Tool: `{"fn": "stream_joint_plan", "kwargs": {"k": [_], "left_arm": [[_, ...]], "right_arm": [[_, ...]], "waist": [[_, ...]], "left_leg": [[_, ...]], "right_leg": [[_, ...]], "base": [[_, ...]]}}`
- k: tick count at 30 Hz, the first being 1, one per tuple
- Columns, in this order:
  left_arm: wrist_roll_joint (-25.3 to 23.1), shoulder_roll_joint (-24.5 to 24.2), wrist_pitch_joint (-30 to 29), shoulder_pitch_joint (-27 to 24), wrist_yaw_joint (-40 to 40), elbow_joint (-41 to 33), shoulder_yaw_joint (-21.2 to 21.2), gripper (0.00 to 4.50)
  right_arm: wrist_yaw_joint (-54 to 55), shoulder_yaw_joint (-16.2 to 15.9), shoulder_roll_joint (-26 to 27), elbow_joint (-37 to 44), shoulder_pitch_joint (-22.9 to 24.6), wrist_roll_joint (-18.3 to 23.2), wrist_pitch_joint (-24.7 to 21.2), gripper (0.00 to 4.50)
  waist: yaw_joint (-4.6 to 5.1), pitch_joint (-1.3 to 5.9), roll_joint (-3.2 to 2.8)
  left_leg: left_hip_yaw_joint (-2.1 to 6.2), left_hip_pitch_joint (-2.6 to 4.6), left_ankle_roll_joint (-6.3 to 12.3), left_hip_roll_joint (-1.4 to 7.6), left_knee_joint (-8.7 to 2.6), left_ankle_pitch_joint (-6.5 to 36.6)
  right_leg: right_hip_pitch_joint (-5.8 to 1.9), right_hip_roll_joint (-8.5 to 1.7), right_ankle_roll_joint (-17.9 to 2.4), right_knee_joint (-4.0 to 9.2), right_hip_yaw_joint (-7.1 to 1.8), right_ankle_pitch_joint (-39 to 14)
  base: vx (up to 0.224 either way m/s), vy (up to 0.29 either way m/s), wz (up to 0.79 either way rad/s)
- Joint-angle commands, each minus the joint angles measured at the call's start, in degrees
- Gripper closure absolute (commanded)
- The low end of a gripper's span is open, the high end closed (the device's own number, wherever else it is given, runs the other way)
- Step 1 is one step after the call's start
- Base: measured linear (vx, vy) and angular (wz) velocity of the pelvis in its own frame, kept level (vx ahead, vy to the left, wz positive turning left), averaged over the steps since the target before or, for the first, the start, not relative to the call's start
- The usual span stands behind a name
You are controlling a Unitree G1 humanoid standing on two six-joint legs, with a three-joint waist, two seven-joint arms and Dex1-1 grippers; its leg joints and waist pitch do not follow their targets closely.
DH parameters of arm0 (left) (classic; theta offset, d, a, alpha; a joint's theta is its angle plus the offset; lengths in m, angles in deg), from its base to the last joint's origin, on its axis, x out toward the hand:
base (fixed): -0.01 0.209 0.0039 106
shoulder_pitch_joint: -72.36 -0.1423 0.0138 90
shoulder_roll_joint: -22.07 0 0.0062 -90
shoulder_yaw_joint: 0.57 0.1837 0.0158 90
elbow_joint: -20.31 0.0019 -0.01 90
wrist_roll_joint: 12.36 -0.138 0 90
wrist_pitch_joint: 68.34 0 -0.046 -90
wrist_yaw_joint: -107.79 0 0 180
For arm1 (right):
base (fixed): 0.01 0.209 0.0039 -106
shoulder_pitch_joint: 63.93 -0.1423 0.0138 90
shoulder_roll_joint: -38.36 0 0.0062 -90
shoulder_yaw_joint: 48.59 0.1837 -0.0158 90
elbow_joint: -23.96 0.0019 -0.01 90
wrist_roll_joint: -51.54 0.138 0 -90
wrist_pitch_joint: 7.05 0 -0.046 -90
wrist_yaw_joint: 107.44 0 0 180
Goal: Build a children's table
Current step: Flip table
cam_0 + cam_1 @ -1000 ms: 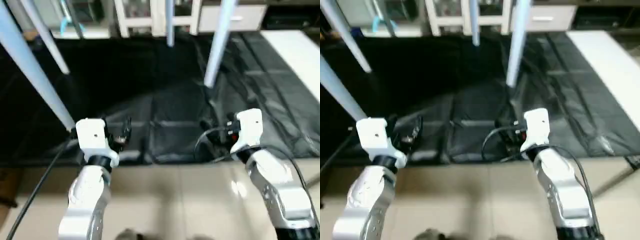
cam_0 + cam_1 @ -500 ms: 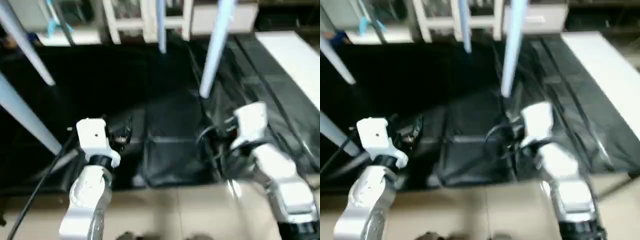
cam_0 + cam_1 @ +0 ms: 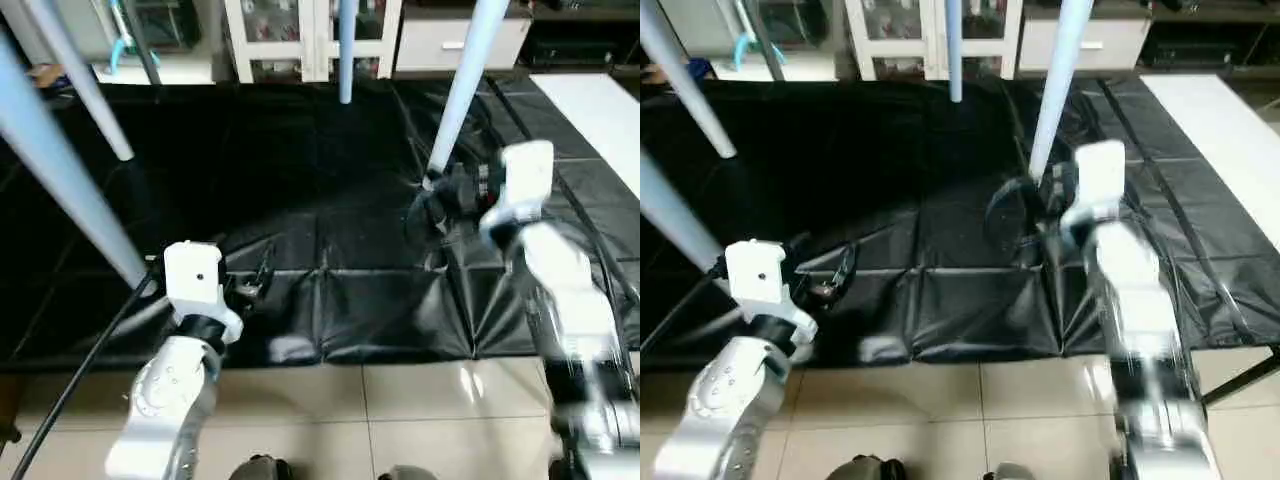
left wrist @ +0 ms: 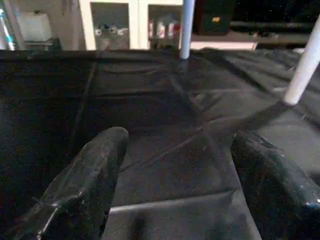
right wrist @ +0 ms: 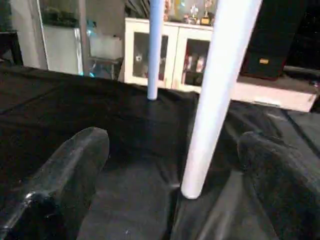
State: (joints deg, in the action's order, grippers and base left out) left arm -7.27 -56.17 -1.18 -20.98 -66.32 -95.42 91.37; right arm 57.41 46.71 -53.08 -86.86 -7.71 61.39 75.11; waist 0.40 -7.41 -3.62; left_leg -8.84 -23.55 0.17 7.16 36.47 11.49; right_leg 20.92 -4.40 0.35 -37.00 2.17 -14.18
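The children's table stands over a black mat (image 3: 300, 150), and I see its long white legs coming down from above; the tabletop is out of view. One leg (image 3: 462, 85) meets the mat at the right. My right gripper (image 3: 438, 202) is open just short of that leg's foot. In the right wrist view the leg (image 5: 216, 95) stands ahead, between the two black fingers (image 5: 65, 180), untouched. Another near leg (image 3: 60, 165) slants past my left arm. My left gripper (image 3: 245, 282) hovers open and empty over the mat's front edge, its fingers (image 4: 90, 180) wide apart.
Two farther legs (image 3: 85, 85) (image 3: 346, 50) stand at the back of the mat. Behind them is a white cabinet (image 3: 310, 35). A white board (image 3: 600, 100) lies at the right. Beige floor tiles (image 3: 400, 410) run along the front, with a black cable (image 3: 70, 380) beside my left arm.
My right arm has reached forward and brought its open gripper up to the foot of the right leg. The camera has shifted. The left arm has hardly moved.
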Motion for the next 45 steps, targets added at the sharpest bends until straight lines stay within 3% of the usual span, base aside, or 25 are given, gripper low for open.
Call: {"fn": "stream_joint_plan", "kwargs": {"k": [1, 4, 7, 8, 9, 10, 11, 14, 18, 19, 22, 26, 27, 30, 34, 37, 39, 40, 42, 45], "left_arm": [[-1.41, -1.6, -5.5, -0.03, -1.13, -2.6, -2.71, 0.78], [-1.83, -3.33, -8.47, 0.06, -2.18, -3.46, -6.37, 0.78], [-0.6, -6.18, -6.77, 2.25, -2.81, -0.82, -11.86, 0.78], [0.2, -7.6, -6.75, 4.03, -2.43, 1.01, -13.21, 0.78], [0.23, -7.69, -6.82, 4.2, -2.35, 1.06, -13.26, 0.78], [0.59, -8.76, -7.68, 6.37, -1.45, 1.58, -13.65, 0.78], [0.87, -9.36, -8.08, 7.87, -1.07, 2.02, -14.0, 0.78], [1.22, -11.48, -8.31, 11.59, -0.05, 4.88, -15.57, 0.78], [0.38, -16.0, -6.84, 14.51, 1.24, 10.44, -17.52, 0.78], [0.17, -16.66, -6.63, 14.83, 1.36, 11.06, -17.71, 0.78], [-1.84, -21.27, -4.66, 16.67, -0.14, 16.05, -21.18, 0.78], [-2.76, -25.75, -2.63, 16.76, -0.06, 20.32, -24.24, 0.78], [-3.15, -27.73, -0.61, 16.37, -0.16, 22.71, -25.79, 0.78], [-3.52, -29.95, 1.4, 15.64, -0.35, 25.15, -27.29, 0.78], [-2.48, -30.42, 2.47, 15.32, 0.47, 25.23, -28.57, 0.78], [0.85, -26.4, 1.16, 12.71, 1.59, 17.98, -29.13, 0.78], [2.69, -21.37, 1.11, 10.98, -0.24, 13.82, -27.76, 0.78], [2.69, -21.37, 1.11, 10.98, -0.24, 13.82, -27.76, 0.78], [5.55, -16.17, 1.91, 9.54, -0.93, 10.97, -25.1, 0.78], [5.16, -13.54, 2.04, 8.04, -1.22, 9.41, -21.31, 0.78]], "right_arm": [[0.76, 0.92, 0.51, -4.04, -2.12, -0.83, 1.68, 0.0], [0.51, 0.71, 1.32, -5.11, -3.13, -0.76, 2.51, 0.0], [0.28, 0.46, 2.24, -6.68, -3.35, -0.66, 4.38, 0.0], [0.15, 0.42, 2.62, -7.56, -3.45, -0.58, 5.49, 0.0], [0.14, 0.41, 2.64, -7.66, -3.47, -0.6, 5.59, 0.0], [0.12, 0.32, 2.85, -8.58, -3.67, -0.78, 6.57, 0.0], [0.23, 0.27, 3.02, -8.48, -3.55, -0.85, 6.69, 0.0], [0.45, 0.25, 3.78, -7.51, -2.71, -0.89, 6.76, 0.0], [0.08, -0.89, 4.82, -5.08, -0.45, -1.08, 6.46, 0.0], [0.03, -1.0, 4.97, -4.76, -0.12, -1.1, 6.45, 0.0], [-0.73, -2.5, 5.87, -1.6, 2.65, -1.31, 5.98, 0.0], [-0.33, -2.68, 6.41, 0.06, 4.09, -1.35, 5.23, 0.0], [-0.24, -2.73, 6.56, 0.55, 4.42, -1.38, 4.97, 0.0], [-0.42, -2.87, 6.64, 0.99, 4.7, -1.45, 4.64, 0.0], [-0.64, -3.04, 6.52, 1.41, 4.92, -1.35, 4.37, 0.0], [-0.63, -2.73, 6.35, 0.57, 4.64, -1.15, 4.77, 0.0], [-0.94, -2.06, 6.4, -0.16, 3.86, -0.66, 5.99, 0.0], [-0.94, -2.06, 6.4, -0.16, 3.86, -0.66, 5.99, 0.0], [-2.06, -0.92, 6.44, -2.08, 1.95, 0.52, 8.67, 0.0], [-3.54, 0.72, 6.55, -4.76, -0.42, 2.53, 10.56, 0.0]], "waist": [[0.3, 2.81, 0.67], [0.45, 2.99, 0.76], [0.29, 3.34, 0.86], [0.06, 3.51, 0.51], [0.02, 3.59, 0.59], [-0.3, 3.94, 0.21], [-0.63, 4.52, -0.01], [-1.12, 5.04, -0.05], [-1.14, 5.15, 0.04], [-1.17, 4.77, -0.26], [-0.78, 4.4, -0.33], [-0.07, 4.04, -0.47], [0.01, 3.98, -0.25], [-0.04, 3.88, -0.3], [-0.14, 4.02, -0.34], [-0.47, 4.14, -0.23], [-0.88, 4.13, -0.28], [-1.13, 4.04, -0.2], [-1.47, 4.06, -0.06], [-2.02, 4.09, 0.19]], "left_leg": [[2.87, 2.16, -4.43, 5.2, -6.13, 24.65], [2.85, 1.67, -3.55, 5.19, -6.24, 22.48], [2.49, 1.46, -1.28, 5.04, -5.97, 18.12], [2.18, 1.84, -0.63, 4.98, -5.78, 16.59], [2.12, 1.73, -0.18, 4.99, -5.78, 15.66], [2.25, 1.29, 0.83, 5.24, -5.73, 11.99], [2.08, 1.51, 2.26, 5.36, -5.36, 7.79], [1.68, 1.15, 6.55, 5.0, -4.47, -0.82], [1.46, 0.78, 9.34, 5.04, -4.15, -2.35], [1.37, 0.88, 9.01, 5.13, -4.44, -0.04], [1.52, 0.95, 6.5, 5.38, -5.25, 5.59], [1.47, 1.23, 3.69, 5.46, -5.74, 9.4], [1.36, 1.22, 3.59, 5.43, -5.81, 9.8], [1.33, 1.33, 2.99, 5.5, -6.07, 10.81], [1.26, 1.34, 3.08, 5.59, -6.06, 8.81], [1.24, 1.28, 3.61, 5.85, -6.07, 7.59], [1.07, 1.38, 3.48, 5.93, -6.15, 8.77], [0.96, 1.49, 3.05, 6.07, -6.25, 9.77], [0.81, 1.27, 2.89, 6.01, -6.23, 10.62], [0.77, 1.35, 2.76, 6.09, -6.32, 11.72]], "right_leg": [[-0.28, -4.48, -10.92, 5.64, -2.55, -16.93], [-0.33, -4.35, -10.91, 5.46, -2.47, -13.82], [-0.42, -4.4, -12.2, 5.32, -2.57, -9.74], [-0.02, -4.23, -12.95, 5.26, -2.57, -7.77], [-0.16, -4.21, -13.34, 5.13, -2.55, -6.45], [-0.67, -4.38, -14.05, 4.49, -2.4, -2.05], [-0.54, -4.13, -14.6, 3.92, -2.25, 3.98], [-0.53, -3.87, -16.45, 2.79, -1.88, 14.55], [-0.49, -4.06, -17.11, 2.58, -1.81, 15.76], [-0.21, -3.97, -17.13, 2.91, -1.75, 12.96], [-0.28, -3.88, -16.53, 3.2, -1.84, 7.66], [0.04, -3.97, -16.22, 3.61, -2.02, 5.27], [0.06, -3.96, -16.29, 3.73, -2.09, 4.83], [0.24, -4.01, -15.47, 3.9, -2.23, 3.12], [0.29, -4.05, -15.9, 3.63, -2.24, 6.08], [0.08, -4.37, -16.57, 3.57, -2.23, 7.24], [0.2, -4.27, -16.73, 3.7, -2.28, 6.08], [0.25, -4.37, -16.87, 3.95, -2.37, 5.39], [0.08, -4.6, -16.76, 4.04, -2.48, 4.05], [0.36, -4.44, -15.48, 4.31, -2.55, 1.32]], "base": [[-0.05, 0.02, -0.02], [0.0, 0.0, 0.0], [0.0, 0.0, 0.0], [0.0, 0.0, 0.0], [0.0, 0.0, 0.0], [0.0, 0.0, 0.0], [0.0, 0.0, 0.0], [0.0, 0.0, 0.0], [0.0, 0.0, 0.0], [0.0, 0.0, 0.0], [0.0, 0.0, 0.0], [0.0, 0.0, 0.0], [0.0, 0.0, 0.0], [0.0, 0.0, 0.0], [0.0, 0.0, 0.0], [0.0, 0.0, 0.0], [0.0, 0.0, 0.0], [0.0, 0.0, 0.0], [0.0, 0.0, 0.0], [0.0, 0.0, 0.0]]}}
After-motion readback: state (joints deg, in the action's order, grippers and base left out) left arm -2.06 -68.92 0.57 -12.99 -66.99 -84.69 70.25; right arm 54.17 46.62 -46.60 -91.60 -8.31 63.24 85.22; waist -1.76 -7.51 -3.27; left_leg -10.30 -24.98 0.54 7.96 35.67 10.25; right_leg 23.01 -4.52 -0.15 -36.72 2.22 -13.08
